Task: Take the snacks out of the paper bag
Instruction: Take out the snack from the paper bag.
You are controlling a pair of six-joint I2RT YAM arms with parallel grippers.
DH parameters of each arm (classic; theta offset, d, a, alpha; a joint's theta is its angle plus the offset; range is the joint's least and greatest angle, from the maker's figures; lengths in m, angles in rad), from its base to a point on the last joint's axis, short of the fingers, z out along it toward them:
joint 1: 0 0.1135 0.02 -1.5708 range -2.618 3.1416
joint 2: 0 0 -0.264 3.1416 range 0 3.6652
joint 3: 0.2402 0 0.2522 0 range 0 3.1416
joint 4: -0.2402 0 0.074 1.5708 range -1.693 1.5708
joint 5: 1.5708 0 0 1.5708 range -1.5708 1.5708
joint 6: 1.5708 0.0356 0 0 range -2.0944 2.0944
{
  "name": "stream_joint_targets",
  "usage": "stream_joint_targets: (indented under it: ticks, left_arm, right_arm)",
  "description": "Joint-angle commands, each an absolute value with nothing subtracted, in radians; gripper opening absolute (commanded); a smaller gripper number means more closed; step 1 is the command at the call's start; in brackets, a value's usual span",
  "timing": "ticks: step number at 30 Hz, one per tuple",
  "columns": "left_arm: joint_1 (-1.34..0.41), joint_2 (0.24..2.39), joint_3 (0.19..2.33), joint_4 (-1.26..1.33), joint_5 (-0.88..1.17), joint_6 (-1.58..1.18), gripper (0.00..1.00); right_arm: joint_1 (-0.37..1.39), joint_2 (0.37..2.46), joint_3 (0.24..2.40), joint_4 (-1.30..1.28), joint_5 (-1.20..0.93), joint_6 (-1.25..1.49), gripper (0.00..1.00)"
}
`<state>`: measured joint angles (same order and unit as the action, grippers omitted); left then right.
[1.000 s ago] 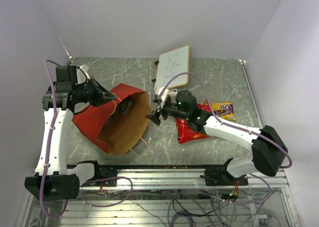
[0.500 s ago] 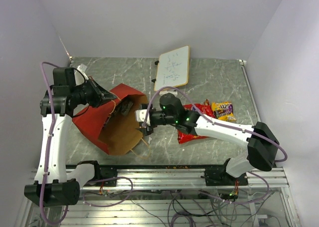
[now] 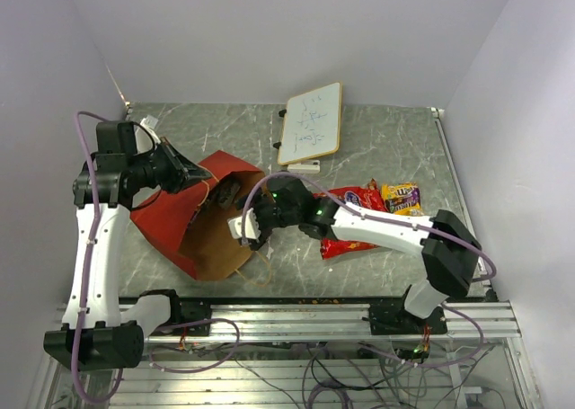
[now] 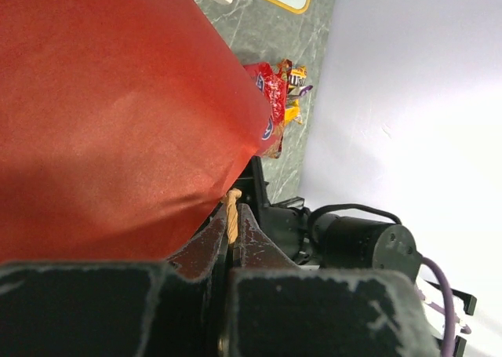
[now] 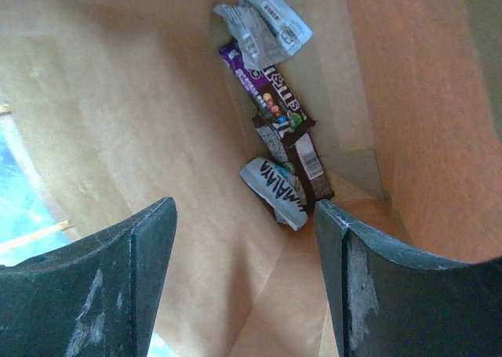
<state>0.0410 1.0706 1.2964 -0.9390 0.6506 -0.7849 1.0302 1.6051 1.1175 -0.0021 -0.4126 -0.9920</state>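
Observation:
The paper bag (image 3: 166, 220) lies on its side, red outside, brown inside, mouth facing right and near. My left gripper (image 3: 192, 177) is shut on its twisted paper handle (image 4: 232, 206) at the upper rim, with the red bag wall (image 4: 118, 114) filling the upper left of the left wrist view. My right gripper (image 3: 244, 227) is open and empty inside the bag's mouth. In the right wrist view the gripper (image 5: 243, 216) faces several small snacks at the bag's bottom: a silver wrapper (image 5: 263, 20), a purple bar (image 5: 267, 94), a brown bar (image 5: 302, 157) and a white-and-blue packet (image 5: 274, 192). The red cookie packet (image 3: 338, 238) and a yellow candy packet (image 3: 401, 198) lie on the table to the right of the bag.
A small whiteboard (image 3: 312, 121) lies at the back of the table with a white eraser (image 3: 304, 166) in front of it. My right forearm (image 3: 386, 229) crosses over the red packet. The metal rail (image 3: 296, 306) runs along the near edge.
My right gripper has moved left from beside the bag's rim into the bag's mouth, staying open. My left gripper has kept its hold on the handle with little movement.

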Motion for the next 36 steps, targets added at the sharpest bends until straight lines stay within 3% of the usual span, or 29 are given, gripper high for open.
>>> stream_joint_targets:
  ticks: [1, 8, 15, 36]
  left_arm:
    - [0.035, 1.088, 1.315, -0.911, 0.687, -0.789, 0.07]
    - [0.035, 1.109, 1.339, -0.899, 0.687, -0.795, 0.07]
    - [0.035, 1.128, 1.351, -0.929, 0.681, -0.777, 0.07]
    - [0.035, 1.115, 1.355, -0.949, 0.724, -0.803, 0.07]
  right_arm:
    - [1.060, 1.686, 1.190, -0.051, -0.305, -1.116, 0.71]
    - [1.100, 1.863, 1.288, -0.021, -0.047, -1.160, 0.70]
    - [1.109, 2.002, 1.387, -0.001, 0.079, -1.179, 0.72]
    - [1.107, 2.299, 1.656, -0.023, 0.183, -1.063, 0.75]
